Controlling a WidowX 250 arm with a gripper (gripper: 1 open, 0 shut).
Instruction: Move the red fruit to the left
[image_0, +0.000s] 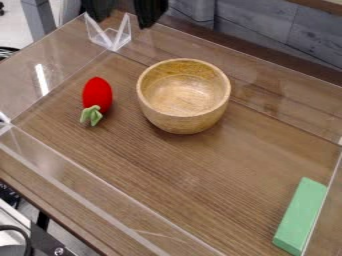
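The red fruit (96, 93) is a small toy strawberry with a green stem, lying on the wooden table left of the wooden bowl (185, 95). My gripper (119, 10) hangs at the top edge of the view, well behind the fruit and above the far clear wall. Its two dark fingers (151, 11) stand apart with nothing between them, so it is open. Most of the arm is cut off by the frame.
A long flat green block (302, 216) lies at the front right. Low clear plastic walls (110, 37) ring the table, with a clear corner piece at the back left. Bare wood stretches across the front between the fruit and the block.
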